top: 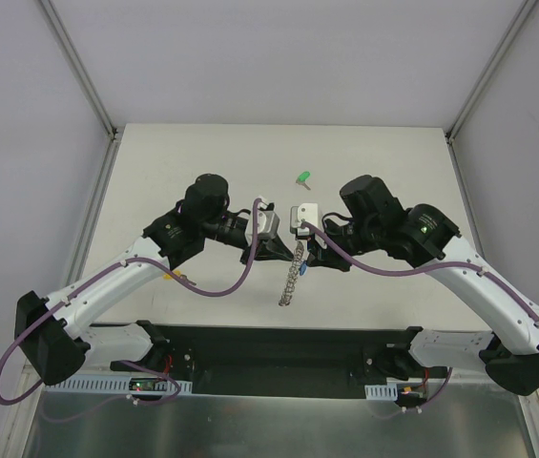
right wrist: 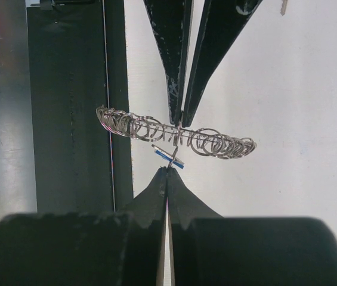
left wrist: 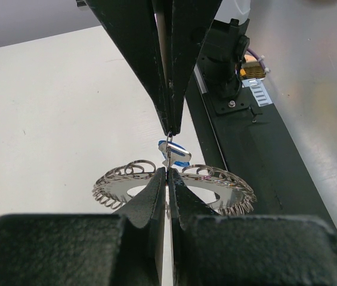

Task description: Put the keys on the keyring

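**Item 1: keyring [left wrist: 219, 182].** A large silver-grey metal ring fringed with many small wire loops, like a wreath.
- Position: it stands on edge over the bench [top: 183, 162]. Its rim is pinched at the tips of the left end effector [left wrist: 167, 174], whose fingers are pressed together on it. Its low end is clear of the bench.
- Handling: we judge it light and stiff in the band, with springy loops that snag easily. It is best held by the band, as here, which leaves the loops free.

**Item 2: blue key [left wrist: 174, 154].** A small silver metal key with a blue-and-white plastic head.
- Position: it sits at the tips of the right end effector [right wrist: 167, 171], which is clamped tight on it. It lies directly opposite the left end effector's tips and just against the loops. We cannot tell whether it has caught a loop.
- Handling: we judge it light and rigid, with a slippery blade. The plastic head gives the surer hold. A slight twist could make it pivot in the grip.

**Item 3: green key [top: 302, 177].** A small key with a green plastic head.
- Position: it lies on the bench beyond both end effectors, well apart from them.
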`<action>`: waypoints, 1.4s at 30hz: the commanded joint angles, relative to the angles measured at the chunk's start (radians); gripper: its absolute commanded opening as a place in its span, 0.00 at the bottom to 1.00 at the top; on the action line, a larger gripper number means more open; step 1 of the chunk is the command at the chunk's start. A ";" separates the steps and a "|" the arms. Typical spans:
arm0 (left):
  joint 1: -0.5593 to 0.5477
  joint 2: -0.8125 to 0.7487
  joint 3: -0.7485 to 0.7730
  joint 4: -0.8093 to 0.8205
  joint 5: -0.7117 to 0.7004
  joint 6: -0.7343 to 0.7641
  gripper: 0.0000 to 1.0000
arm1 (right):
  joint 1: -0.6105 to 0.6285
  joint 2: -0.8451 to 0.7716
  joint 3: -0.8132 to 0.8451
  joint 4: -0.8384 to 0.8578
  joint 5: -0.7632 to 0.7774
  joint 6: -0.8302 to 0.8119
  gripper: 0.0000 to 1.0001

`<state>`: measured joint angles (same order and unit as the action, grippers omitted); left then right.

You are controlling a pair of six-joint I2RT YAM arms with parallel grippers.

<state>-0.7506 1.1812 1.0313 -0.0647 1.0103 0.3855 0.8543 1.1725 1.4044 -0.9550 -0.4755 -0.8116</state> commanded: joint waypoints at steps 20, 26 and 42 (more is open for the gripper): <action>0.235 -0.356 -0.353 0.016 -0.255 0.056 0.00 | -0.026 0.237 -0.153 -0.152 0.143 0.268 0.01; 0.247 -0.512 -0.410 -0.036 -0.378 0.046 0.00 | -0.026 0.504 -0.113 -0.214 0.201 0.279 0.01; 0.247 -0.612 -0.448 -0.093 -0.519 0.053 0.00 | 0.009 1.070 0.378 -0.257 0.345 0.313 0.01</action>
<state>-0.5087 0.5694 0.5728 -0.1879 0.5194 0.4351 0.8509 2.2036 1.7084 -1.1530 -0.2039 -0.5339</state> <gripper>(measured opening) 0.006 0.015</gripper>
